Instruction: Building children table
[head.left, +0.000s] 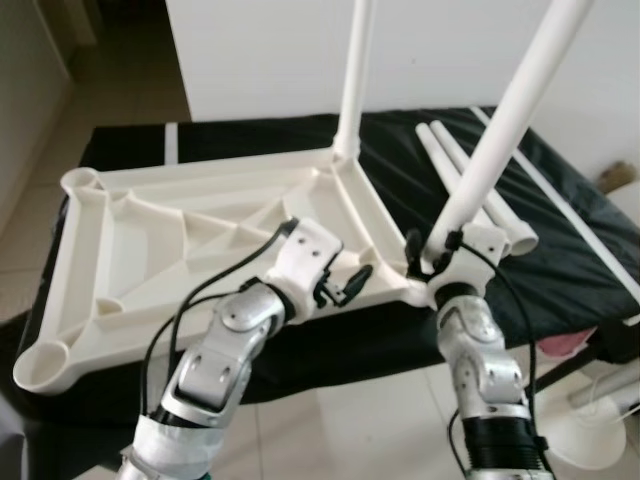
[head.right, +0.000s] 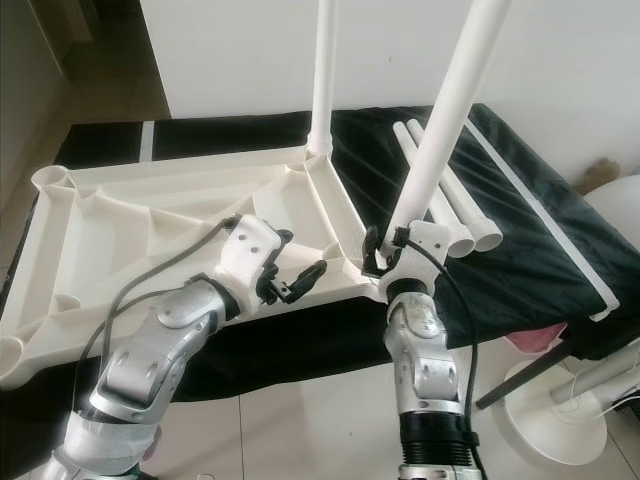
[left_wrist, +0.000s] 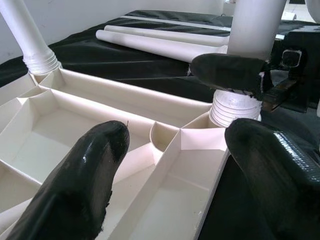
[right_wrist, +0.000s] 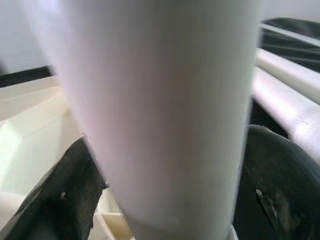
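Observation:
The cream tabletop (head.left: 150, 240) lies upside down on a black-covered surface. One white leg (head.left: 355, 80) stands in its far right corner socket. A second white leg (head.left: 510, 110) rises tilted from the near right corner, its ribbed base (left_wrist: 235, 107) sitting at the socket. My right gripper (head.left: 438, 252) is shut on this leg just above the base, and the leg (right_wrist: 160, 110) sits between its fingers. My left gripper (head.left: 345, 288) hovers open over the tabletop's near rim, just left of that corner, holding nothing. Two loose legs (head.left: 475, 185) lie on the cloth at the right.
The two left corner sockets (head.left: 45, 365) (head.left: 82, 180) hold no legs. A long thin white strip (head.left: 560, 190) lies along the cloth's right side. On the tiled floor at the right stand a white round base (head.left: 600, 435) and something pink (head.left: 560, 345). A white wall is behind.

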